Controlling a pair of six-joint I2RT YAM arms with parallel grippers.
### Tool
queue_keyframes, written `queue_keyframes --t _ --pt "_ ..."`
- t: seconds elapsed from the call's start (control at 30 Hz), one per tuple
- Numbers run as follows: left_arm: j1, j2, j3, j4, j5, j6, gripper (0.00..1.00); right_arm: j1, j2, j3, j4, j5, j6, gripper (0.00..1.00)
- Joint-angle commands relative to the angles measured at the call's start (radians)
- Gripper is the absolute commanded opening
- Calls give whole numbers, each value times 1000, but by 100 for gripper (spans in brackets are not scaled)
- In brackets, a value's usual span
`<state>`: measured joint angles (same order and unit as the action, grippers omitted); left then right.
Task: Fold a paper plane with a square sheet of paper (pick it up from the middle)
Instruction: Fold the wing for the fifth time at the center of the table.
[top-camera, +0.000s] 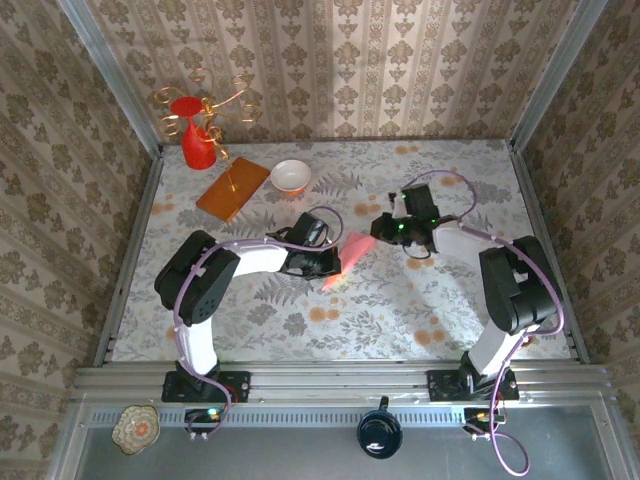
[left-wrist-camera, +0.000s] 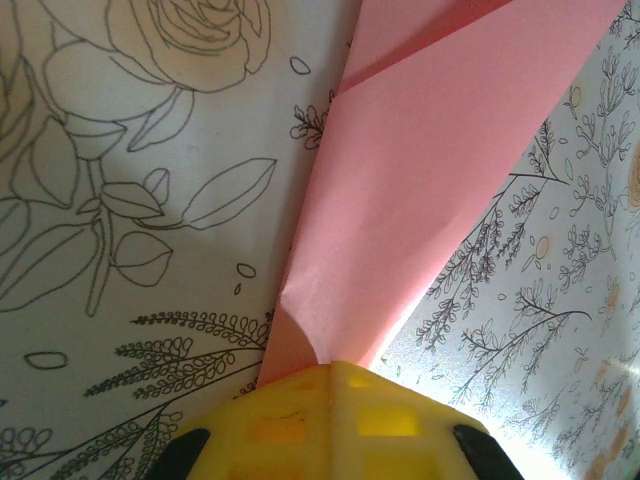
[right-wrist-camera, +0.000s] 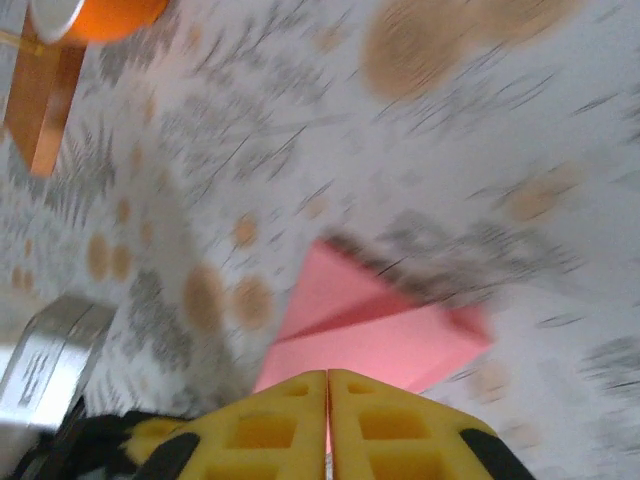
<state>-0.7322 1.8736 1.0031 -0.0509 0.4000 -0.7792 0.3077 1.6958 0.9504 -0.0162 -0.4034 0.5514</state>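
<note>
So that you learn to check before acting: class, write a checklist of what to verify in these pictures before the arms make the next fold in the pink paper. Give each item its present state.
1. Left gripper shut on the pink paper: ok.
2. Right gripper shut on the paper's other end: not yet.
3. A fold already shows in the paper: ok.
4. Folded edges line up: cannot tell, the right wrist view is blurred.
5. White bowl and wooden board lie apart from the paper: ok.
</note>
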Motion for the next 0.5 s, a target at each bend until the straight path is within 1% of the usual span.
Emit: queue_keyframes --t 0.0,0.13,0.23,0.37,0.47 --pt "-1 31 -29 -137 -20 -6 2 83 4 -44 -1 12 58 8" --pt "-1 27 -32 -136 -21 -9 2 160 49 -35 0 36 101 3" --pt "-1 27 -35 -133 -21 -10 2 177 90 -35 29 18 126 0" --pt "-2 25 -39 -132 -21 -11 1 191 136 -13 25 3 118 0" --pt "-2 22 -44 -130 -24 -14 1 188 152 -3 14 22 108 0"
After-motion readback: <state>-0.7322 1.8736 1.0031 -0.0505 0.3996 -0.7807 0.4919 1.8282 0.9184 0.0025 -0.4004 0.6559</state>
